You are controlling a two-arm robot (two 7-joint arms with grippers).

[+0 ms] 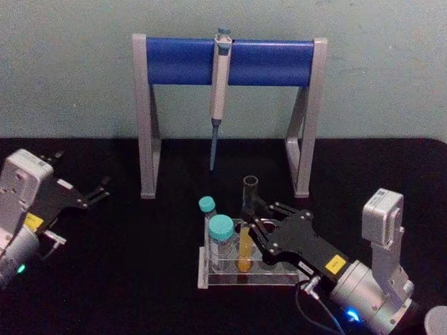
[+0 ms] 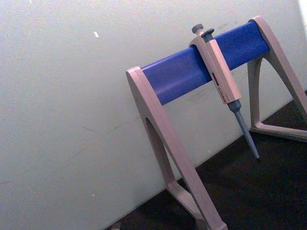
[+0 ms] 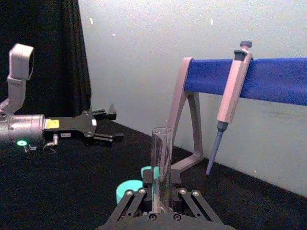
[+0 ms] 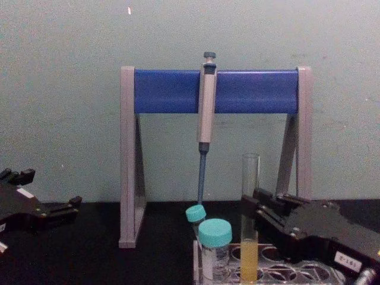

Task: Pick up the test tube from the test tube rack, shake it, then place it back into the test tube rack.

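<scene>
My right tool (image 1: 260, 213) is in at the low grey translucent plastic test tube rack (image 1: 222, 280), set about the tall, slim, clear glass test tube (image 4: 250, 190). The test tube stands upright in its hole with its yellow liquid down at rack level. In the right wrist view it sits centred in the tool, which has clamped the glass. I judge this to be the put-back step, with the release not yet made. The next move is to lower the tube the last bit into the hole, then open the jaws to let it go; the mouth is uncapped, so the lowering should be gentle. Room is tight on the tube's left, where two shorter teal-capped tubes (image 1: 222, 238) stand just beside it in the same rack. Behind, the grey-and-blue pipette stand (image 1: 184, 60) carries a grey pipette (image 1: 221, 78) whose tip hangs beyond the rack. My left tool (image 1: 81, 172) rests with jaws spread, well apart over the left of the black worktop (image 1: 145, 268).
</scene>
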